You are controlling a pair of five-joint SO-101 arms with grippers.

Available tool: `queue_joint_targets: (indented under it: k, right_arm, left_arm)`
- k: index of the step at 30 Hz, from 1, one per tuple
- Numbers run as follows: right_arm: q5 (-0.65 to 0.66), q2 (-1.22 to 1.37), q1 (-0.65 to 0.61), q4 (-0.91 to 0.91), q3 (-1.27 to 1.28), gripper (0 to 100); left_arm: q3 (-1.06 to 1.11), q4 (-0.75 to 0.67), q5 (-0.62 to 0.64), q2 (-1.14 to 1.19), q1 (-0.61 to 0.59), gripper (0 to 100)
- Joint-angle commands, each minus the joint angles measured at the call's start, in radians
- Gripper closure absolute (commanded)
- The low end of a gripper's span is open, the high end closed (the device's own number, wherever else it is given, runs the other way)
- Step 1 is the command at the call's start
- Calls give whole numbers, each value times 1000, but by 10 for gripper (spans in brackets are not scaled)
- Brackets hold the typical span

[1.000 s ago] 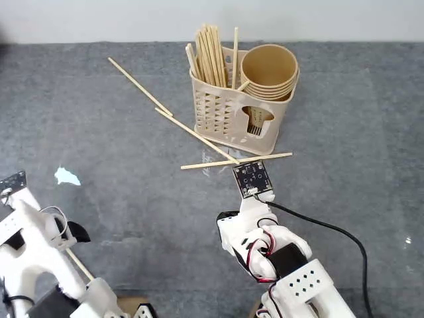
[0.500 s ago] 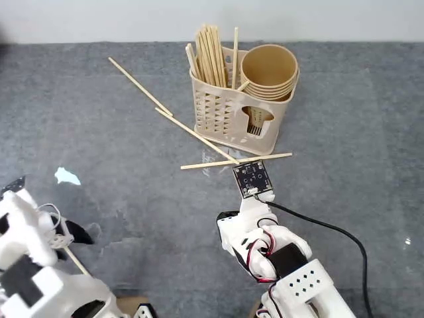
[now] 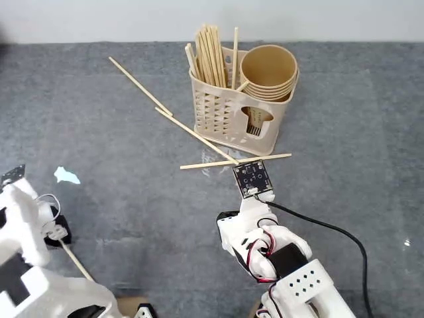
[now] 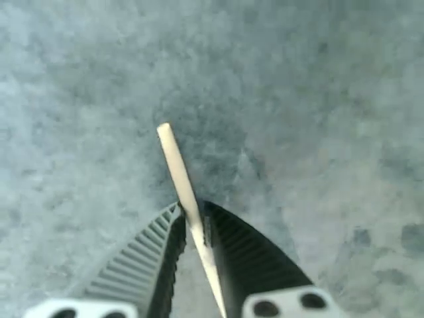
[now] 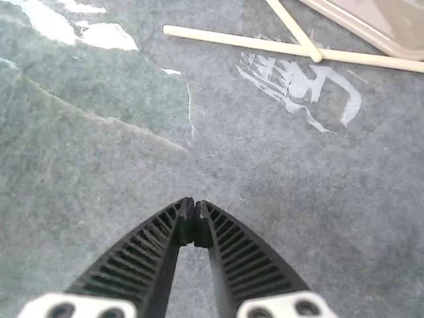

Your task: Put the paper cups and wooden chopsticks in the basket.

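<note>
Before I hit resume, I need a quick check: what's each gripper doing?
Left gripper: shut on a wooden chopstick.
Right gripper: shut, holding nothing.

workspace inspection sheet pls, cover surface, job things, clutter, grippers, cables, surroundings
surface: grey mat, with white marks on it
job's things: basket holds stacked paper cups and upright chopsticks; three loose chopsticks lie on the mat beside it
clutter: one small pale scrap on the mat
grippers: left gripper shut on a chopstick; right gripper shut and empty, over bare mat short of the loose chopsticks
cables: black cable runs from the right arm's wrist back along the arm, lying on the mat
surroundings: pale wall behind the table
</note>
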Motion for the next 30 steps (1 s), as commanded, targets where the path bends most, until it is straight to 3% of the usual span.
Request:
queue_joint_targets:
  k: [1,7,21,30]
  right_arm:
    - [-12,-22,7,-10,-3,990]
    - [-12,-22,7,-10,-3,990]
    - [-12,-22,7,-10,-3,990]
    - [-12,-22,5,-12,-8,990]
  left_arm:
    - [-147,20,68,60,31,988]
    - [-371,167,152,64,114,988]
    - [-676,204,376,55,345,988]
    - [-1175,471,382,63,471,988]
